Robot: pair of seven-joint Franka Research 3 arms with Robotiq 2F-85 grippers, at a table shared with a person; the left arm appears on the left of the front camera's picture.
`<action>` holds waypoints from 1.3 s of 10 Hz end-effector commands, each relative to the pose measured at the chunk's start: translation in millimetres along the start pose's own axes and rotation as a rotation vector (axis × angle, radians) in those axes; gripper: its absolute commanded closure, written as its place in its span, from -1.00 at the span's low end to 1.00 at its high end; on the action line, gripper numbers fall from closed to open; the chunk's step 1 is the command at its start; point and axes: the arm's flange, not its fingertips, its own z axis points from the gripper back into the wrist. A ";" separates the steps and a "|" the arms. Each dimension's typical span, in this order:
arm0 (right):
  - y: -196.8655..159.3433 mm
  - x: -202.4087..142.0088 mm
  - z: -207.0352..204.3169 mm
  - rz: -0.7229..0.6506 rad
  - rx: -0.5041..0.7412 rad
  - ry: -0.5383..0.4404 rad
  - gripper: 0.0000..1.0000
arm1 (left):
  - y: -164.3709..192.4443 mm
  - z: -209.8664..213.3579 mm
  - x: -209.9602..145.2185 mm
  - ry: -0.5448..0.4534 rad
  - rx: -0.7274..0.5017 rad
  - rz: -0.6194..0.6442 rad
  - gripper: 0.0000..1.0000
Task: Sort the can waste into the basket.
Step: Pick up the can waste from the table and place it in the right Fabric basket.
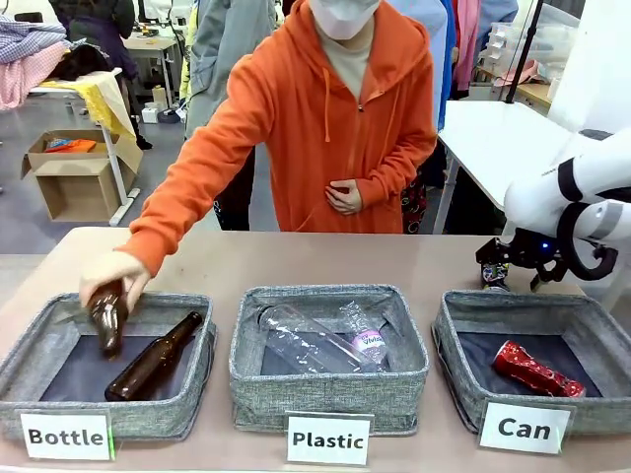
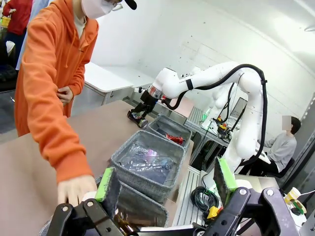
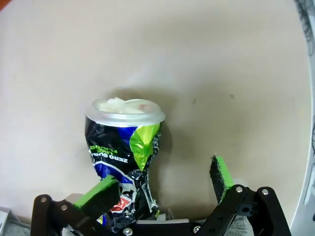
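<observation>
I am watching the right tool hanging with its jaws spread wide around the black-blue can, which is standing crumpled on the desk at about 11 o'clock from the basket; one pad seems to be touching it, though I cannot be sure. The red can is lying inside the basket, its ends pointing to 10 and 4 o'clock. The left tool is hovering, jaws spread wide, near the person's hand

One crushed can lies on the table between the fingers of the right gripper. The basket sits just robot-side of that gripper, with a second crushed can inside.
</observation>
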 end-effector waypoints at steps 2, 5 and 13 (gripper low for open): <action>10.9 1.0 -12.3 0.006 0.014 0.061 -1.00 | -4.2 -1.2 0.2 -0.007 0.001 0.009 -1.00; 24.1 -4.9 -22.4 0.048 0.036 0.127 -1.00 | -4.2 -1.2 0.2 -0.007 0.001 0.009 -1.00; 36.1 -7.7 -26.3 0.071 0.047 0.142 -1.00 | 2.6 13.2 10.3 -0.225 -0.110 0.071 -1.00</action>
